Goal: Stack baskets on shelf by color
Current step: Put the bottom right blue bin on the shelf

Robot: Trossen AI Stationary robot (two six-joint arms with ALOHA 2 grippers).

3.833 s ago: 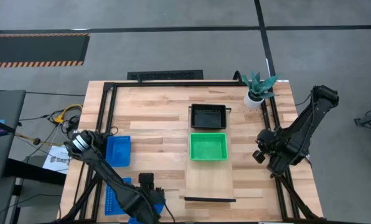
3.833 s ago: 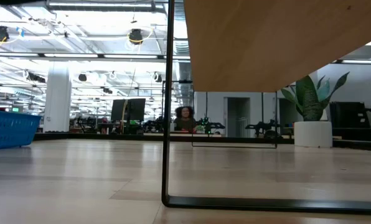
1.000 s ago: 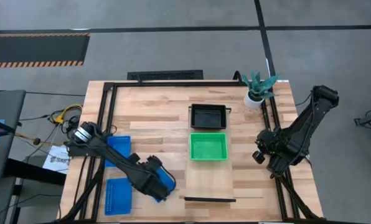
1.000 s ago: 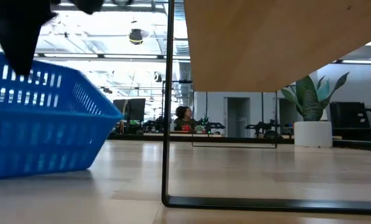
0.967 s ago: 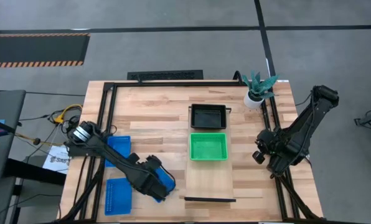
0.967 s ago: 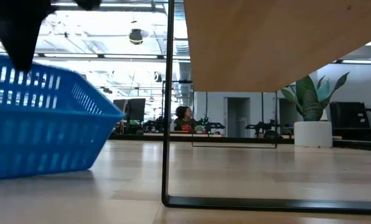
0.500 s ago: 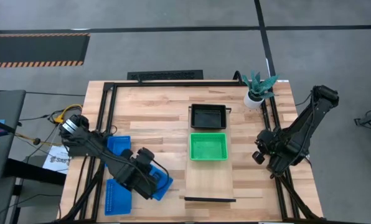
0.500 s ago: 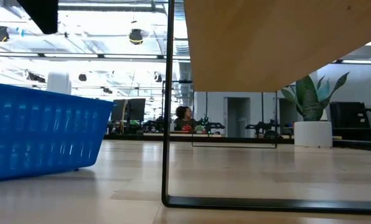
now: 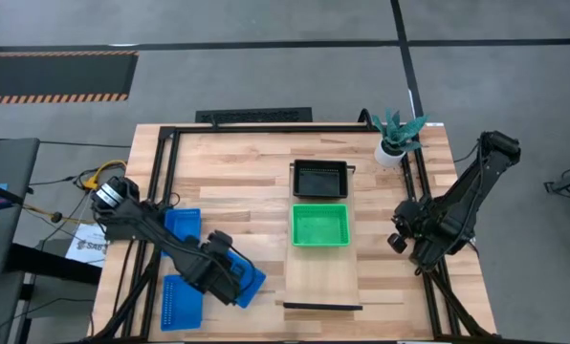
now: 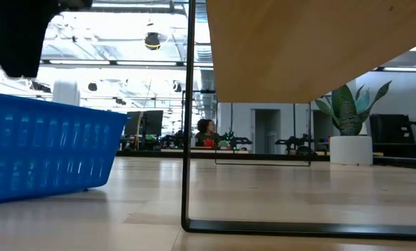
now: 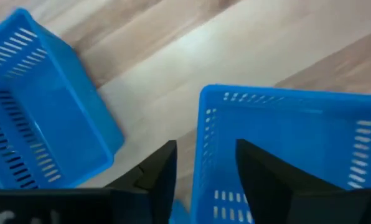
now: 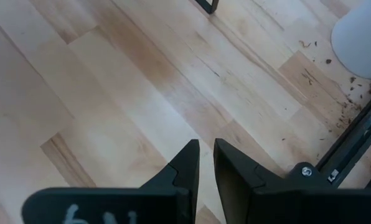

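Left tool (image 11: 201, 171) above near wall of blue basket (image 11: 297, 149), fingers part open over rim, right tool (image 12: 206, 163) nearly closed, empty

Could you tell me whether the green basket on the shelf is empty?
Empty: the high view shows only the bare floor of the green basket; nothing lies inside.

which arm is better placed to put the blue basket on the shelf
Left. The left gripper has its jaws above a wall of the blue basket, just beside the shelf. The right gripper sits over bare tabletop at the table's right edge, holding nothing.
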